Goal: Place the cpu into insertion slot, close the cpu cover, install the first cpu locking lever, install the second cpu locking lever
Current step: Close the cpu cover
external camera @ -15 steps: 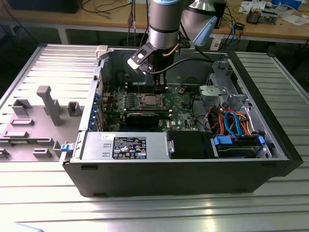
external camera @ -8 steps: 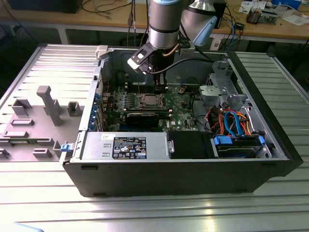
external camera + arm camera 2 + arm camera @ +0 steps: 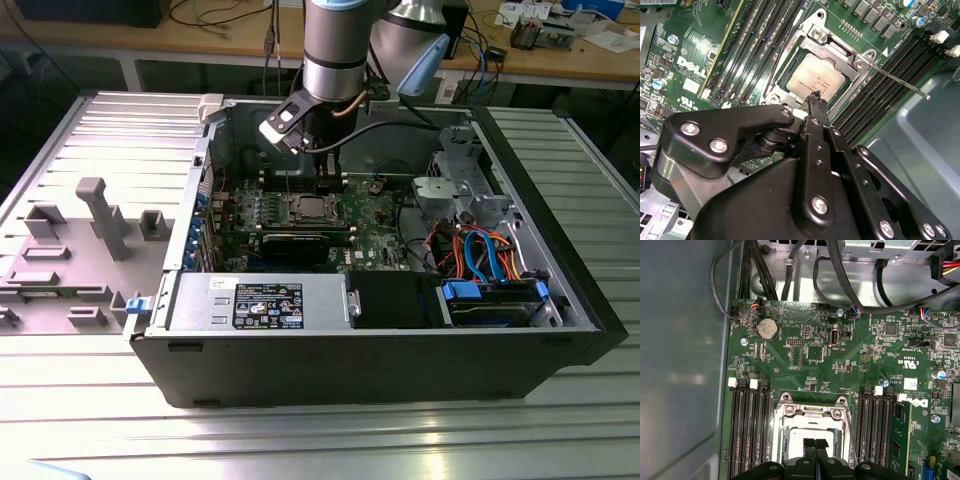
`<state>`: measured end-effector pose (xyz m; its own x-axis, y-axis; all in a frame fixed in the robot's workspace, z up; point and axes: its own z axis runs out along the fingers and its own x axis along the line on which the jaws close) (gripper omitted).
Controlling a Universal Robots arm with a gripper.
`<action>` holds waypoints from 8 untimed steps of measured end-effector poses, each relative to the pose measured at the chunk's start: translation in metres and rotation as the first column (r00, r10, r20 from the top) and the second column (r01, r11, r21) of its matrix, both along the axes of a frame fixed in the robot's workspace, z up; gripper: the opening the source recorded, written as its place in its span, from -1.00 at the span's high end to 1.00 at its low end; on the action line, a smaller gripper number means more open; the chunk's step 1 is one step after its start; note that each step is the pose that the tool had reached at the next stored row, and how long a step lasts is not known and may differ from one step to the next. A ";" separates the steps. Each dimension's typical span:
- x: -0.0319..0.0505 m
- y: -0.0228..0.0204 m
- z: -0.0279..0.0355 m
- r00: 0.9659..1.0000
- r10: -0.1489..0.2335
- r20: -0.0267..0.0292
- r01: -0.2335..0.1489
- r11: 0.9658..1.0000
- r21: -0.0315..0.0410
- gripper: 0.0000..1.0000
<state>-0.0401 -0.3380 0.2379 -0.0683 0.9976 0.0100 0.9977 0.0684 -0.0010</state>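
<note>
The cpu lies flat in the insertion slot on the green board, its silver top showing. The cpu cover lies down around it as a silver frame. One thin locking lever juts out past the memory slots, unlatched; a second thin lever runs along the opposite side of the socket. My gripper is shut with nothing between its fingers, its tips just over the socket's edge beside the cpu; whether they touch it is unclear. In the exterior view the arm hangs over the cpu.
Long black memory slots flank the socket on both sides. A black graphics card lies in front of it. Cables and a drive cage fill the case toward the exterior view's right. The case wall stands close by.
</note>
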 end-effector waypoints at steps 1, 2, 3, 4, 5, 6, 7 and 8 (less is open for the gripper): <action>0.0000 0.0000 0.0000 1.000 0.000 0.000 0.000 1.000 0.000 0.79; -0.0001 0.0000 0.0000 1.000 0.000 0.000 0.000 1.000 0.000 0.79; -0.0001 0.0000 -0.0001 1.000 0.000 0.000 0.000 1.000 0.000 0.79; -0.0002 -0.0001 -0.0002 1.000 0.000 0.000 0.000 1.000 0.000 0.79; -0.0003 0.0000 -0.0005 1.000 0.000 0.000 0.000 1.000 0.000 0.79; -0.0010 0.0000 -0.0009 1.000 0.000 0.000 0.000 1.000 0.000 0.79; -0.0021 0.0000 -0.0014 1.000 0.001 0.000 -0.001 1.000 0.000 0.79; -0.0030 0.0000 -0.0019 1.000 0.002 0.000 -0.002 1.000 0.000 0.79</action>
<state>-0.0431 -0.3380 0.2360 -0.0701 0.9975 0.0102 0.9975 0.0701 -0.0010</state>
